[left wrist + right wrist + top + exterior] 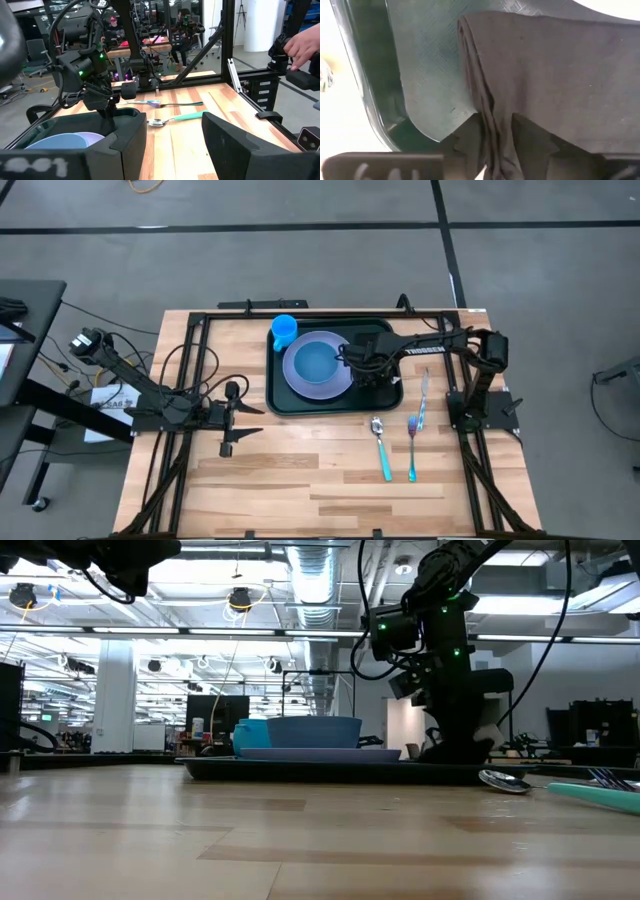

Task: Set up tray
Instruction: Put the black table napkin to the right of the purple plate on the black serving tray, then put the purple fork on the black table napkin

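From above, my right gripper [367,370] sits low over the tray [280,395], mid-table. Right wrist: fingers [465,145] loosely straddling a dark folded napkin [560,80]; lifting now could drag it. Left gripper [236,420] parked, fingers apart.

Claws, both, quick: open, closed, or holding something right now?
Left claw: open, empty, above bare table left of the tray.
Right claw: down on the tray, its fingers either side of a folded dark napkin; grip cannot be told.
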